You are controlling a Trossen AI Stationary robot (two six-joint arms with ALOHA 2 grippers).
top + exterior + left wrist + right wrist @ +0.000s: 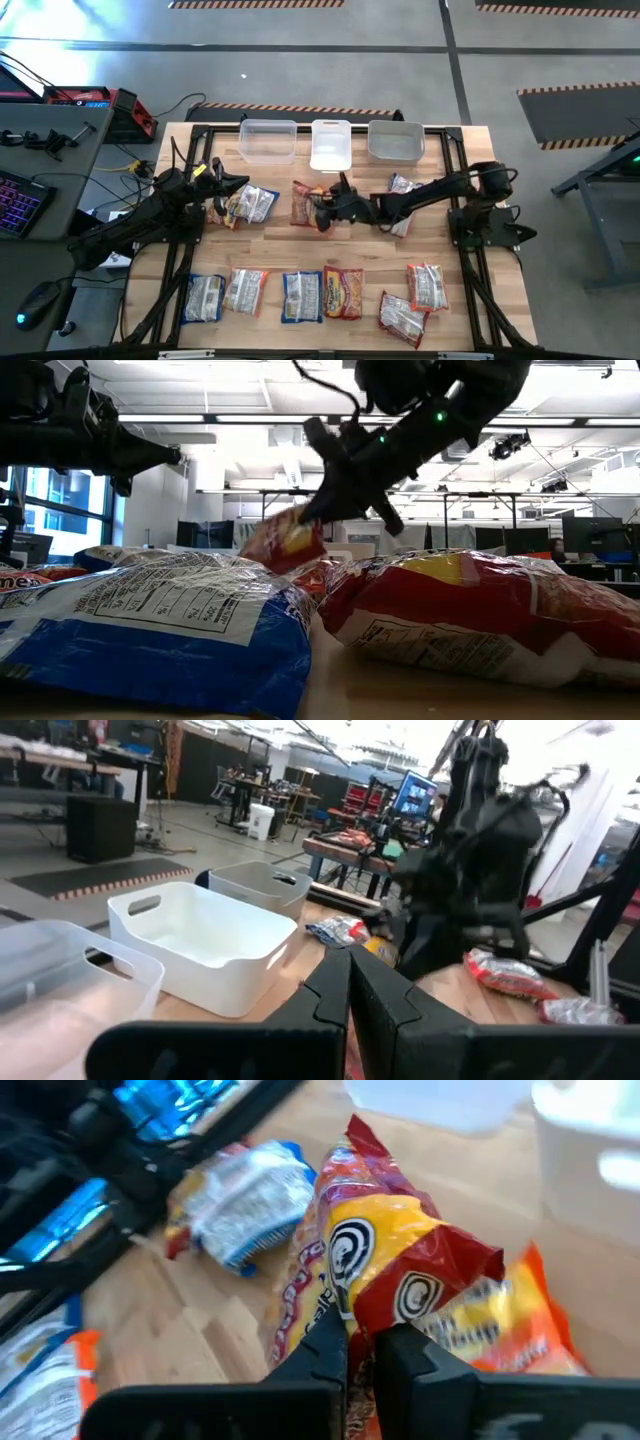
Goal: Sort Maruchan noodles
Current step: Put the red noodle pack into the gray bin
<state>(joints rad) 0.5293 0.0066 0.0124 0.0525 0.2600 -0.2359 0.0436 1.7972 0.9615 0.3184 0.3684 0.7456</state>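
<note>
Right gripper [322, 212] reaches across the middle of the table [460, 300], fingers pressed together on the edge of a red-and-yellow noodle packet [304, 202]. In the right wrist view the two dark fingers [325, 1345] pinch the crumpled wrapper [400, 1270] between them. In the low view the packet [285, 542] hangs tilted from the gripper [318, 510], clear of the tabletop.

Left gripper [222, 190] sits over the left part of the table, fingers closed together with nothing between them, as the left wrist view shows [350, 982]. Just beside it lies a blue-and-white packet [250, 204].

Three bins stand in a row along the far edge: a clear bin [268, 140], a white bin [331, 144], a grey bin [396, 140].

A pink-and-white packet [403, 190] lies partly under the right arm, near the grey bin.

Near edge, a row of packets: a blue-and-white one [203, 297] [245, 291] [301, 296], an orange-and-white one, another blue-and-white one, a red-and-yellow one, then two red-and-white ones [426, 286] [403, 316] toward the right.

Off the table, to the left, a desk with a lit keyboard [20, 200] and a mouse [38, 300].
</note>
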